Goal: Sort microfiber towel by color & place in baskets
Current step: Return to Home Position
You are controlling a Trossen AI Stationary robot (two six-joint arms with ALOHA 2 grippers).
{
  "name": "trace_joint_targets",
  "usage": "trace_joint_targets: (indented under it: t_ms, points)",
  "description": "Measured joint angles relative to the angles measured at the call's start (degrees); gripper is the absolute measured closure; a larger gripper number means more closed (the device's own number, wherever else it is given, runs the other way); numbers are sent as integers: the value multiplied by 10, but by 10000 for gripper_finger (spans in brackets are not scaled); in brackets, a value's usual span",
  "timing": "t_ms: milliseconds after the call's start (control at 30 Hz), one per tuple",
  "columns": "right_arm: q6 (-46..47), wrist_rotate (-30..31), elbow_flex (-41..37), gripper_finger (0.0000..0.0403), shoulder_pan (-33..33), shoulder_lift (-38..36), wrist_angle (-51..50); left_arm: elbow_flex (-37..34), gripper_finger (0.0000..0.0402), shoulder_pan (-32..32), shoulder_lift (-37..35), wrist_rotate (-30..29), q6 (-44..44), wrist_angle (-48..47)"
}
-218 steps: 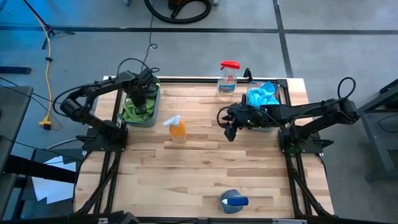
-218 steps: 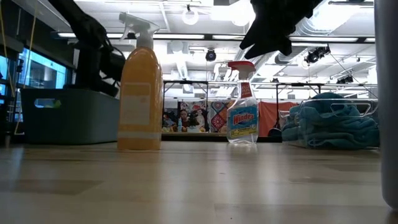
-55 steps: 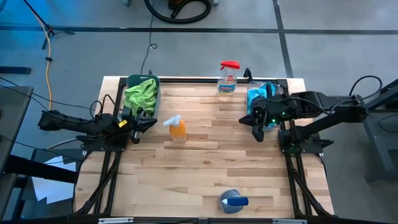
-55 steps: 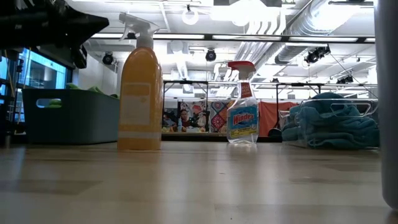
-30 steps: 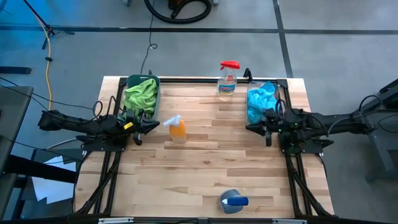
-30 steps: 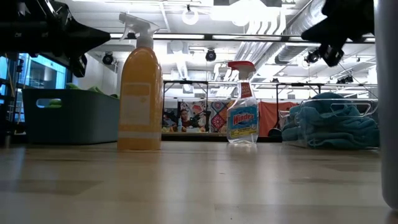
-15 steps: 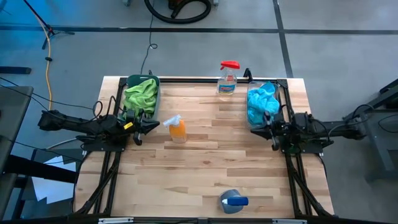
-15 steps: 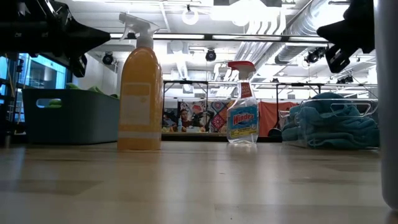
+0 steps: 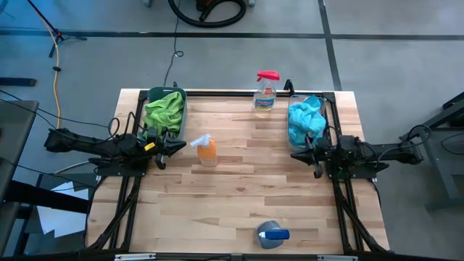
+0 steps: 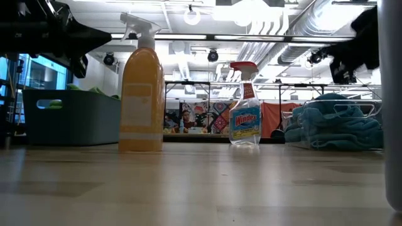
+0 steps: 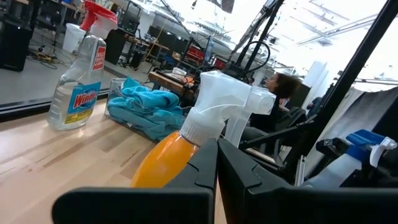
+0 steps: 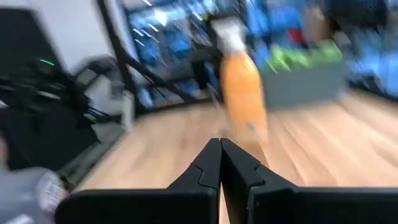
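Observation:
Green microfiber towels [image 9: 164,110] fill the dark teal basket [image 9: 150,93] at the table's far left. Blue towels [image 9: 305,119] lie heaped in the clear basket [image 9: 328,101] at the far right. My left gripper [image 9: 181,145] is shut and hovers level just in front of the teal basket, pointing at the orange spray bottle [image 9: 206,150]. My right gripper [image 9: 296,154] is shut and hovers level in front of the clear basket, pointing toward the table's middle. Neither holds a towel.
The orange spray bottle stands between the baskets. A clear Windex bottle [image 9: 265,92] with a red trigger stands at the far edge. A grey-and-blue bottle [image 9: 270,234] stands near the front edge. The arms' black frames [image 9: 346,174] flank the wooden tabletop.
My right arm has folded back toward the table's right edge, its shut gripper coming level just in front of the clear basket. The towels and bottles stay where they were.

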Motion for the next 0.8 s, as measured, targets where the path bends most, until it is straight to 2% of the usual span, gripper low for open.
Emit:
trace_joint_targets:
  t_ms: [100,267,567,667,800]
  points:
    - [64,27,3,403,0,10,-34,0,401,0,0,0,0,-1]
    - [126,30,4,403,0,12,-38,0,401,0,0,0,0,-4]
    - [134,30,4,403,0,12,-40,0,401,0,0,0,0,-12]
    - [134,29,4,403,1,-12,-41,0,401,0,-1,0,0,-14]
    - [134,30,5,402,2,-25,-29,0,401,0,-40,0,0,-42]
